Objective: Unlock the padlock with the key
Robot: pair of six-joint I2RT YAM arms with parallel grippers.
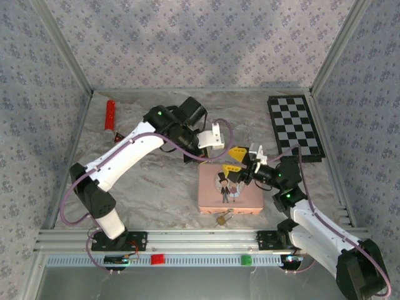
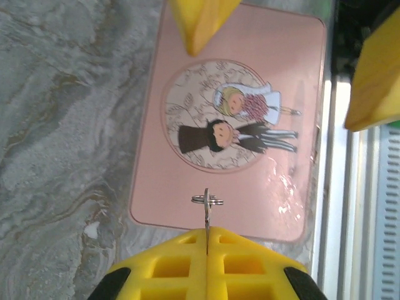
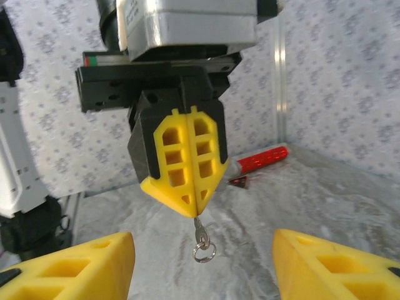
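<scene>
The key (image 3: 201, 240) hanging clamped in the left gripper (image 3: 190, 209) — right gripper (image 3: 203, 265) spread wide.
I'm watching the padlock (image 1: 222, 219) lying lower centre of the top view, just beside the pink tin (image 1: 209, 200) printed with a cartoon couple.

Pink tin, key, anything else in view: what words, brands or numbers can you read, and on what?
No text can be read.
Pink tin: cartoon couple only, no words.
Key, between the fingers of the left gripper: too small to tell.
Label on that gripper's housing: blurred, unreadable.
Red tube: no marking legible.
</scene>
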